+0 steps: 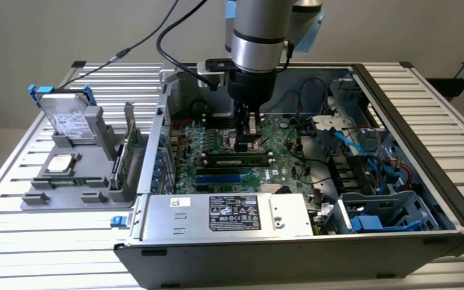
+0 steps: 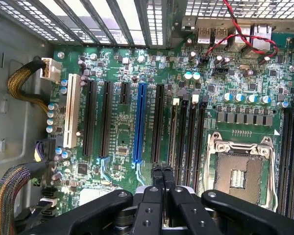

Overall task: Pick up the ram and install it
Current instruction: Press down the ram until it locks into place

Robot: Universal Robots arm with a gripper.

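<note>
The ram (image 1: 234, 161) is a slim green stick with dark chips. It sits lengthwise in a black slot on the motherboard (image 1: 215, 145) inside the open computer case. My gripper (image 1: 245, 145) reaches straight down into the case, with its tips just behind the stick's upper edge. Whether they touch it I cannot tell. In the wrist view the gripper (image 2: 161, 172) is shut, its two black fingers (image 2: 157, 176) pressed together with nothing visible between them. They hang over the board beside the row of black memory slots (image 2: 186, 137).
A silver power supply (image 1: 228, 214) fills the case's near side. Blue cables (image 1: 361, 145) and a drive cage (image 1: 385, 211) lie at the exterior view's right. Outside, a grey holder (image 1: 70, 181) carries a hard drive (image 1: 69, 118) and an expansion card (image 1: 123, 154). The CPU socket (image 2: 237, 169) is beside the slots.
</note>
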